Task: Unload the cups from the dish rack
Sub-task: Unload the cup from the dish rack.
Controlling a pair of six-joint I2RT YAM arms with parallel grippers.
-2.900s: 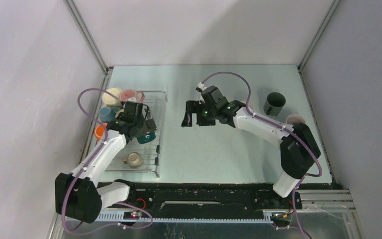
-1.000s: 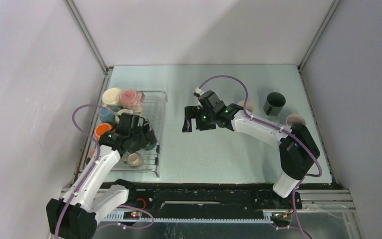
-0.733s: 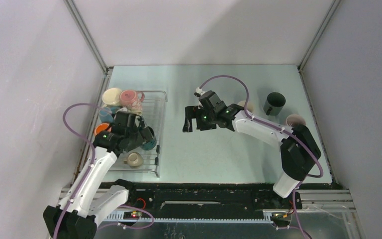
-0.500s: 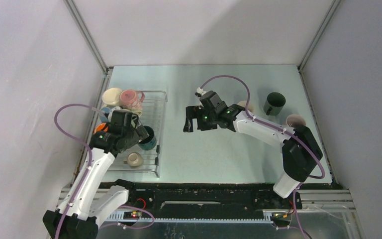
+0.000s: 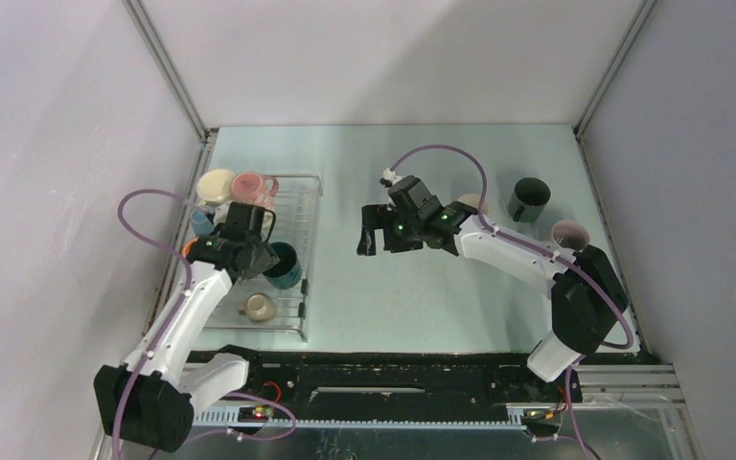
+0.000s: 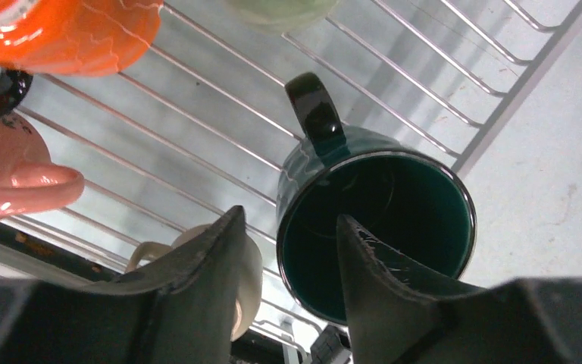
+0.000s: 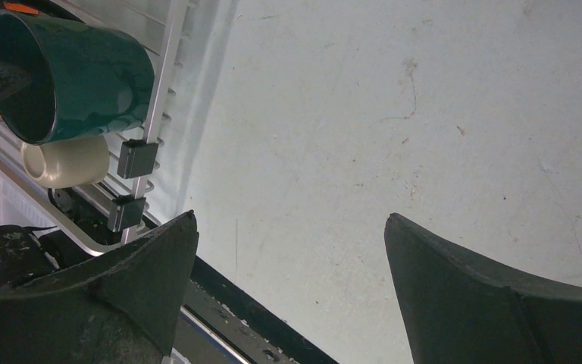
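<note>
Left gripper (image 6: 289, 220) jaws have narrowed, still apart, straddling the rim of the dark teal mug (image 6: 379, 227). Mug sits tilted at the dish rack (image 6: 424, 83) right edge, mouth toward jaws, handle away. Right gripper (image 7: 289, 218) jaws wide open over the table (image 7: 424, 114).

The dark teal mug (image 6: 379, 220) is gleaming with a glossy glaze, and the orange mug (image 6: 68, 34) is shining, its glaze crazed with pale lines. The dish rack (image 6: 527, 83) is glinting as bright metal wire. The left claw (image 6: 288, 216) is showing matt black, scratched fingers (image 6: 394, 296). The desk (image 7: 394, 129) is looking matt and scuffed.
</note>
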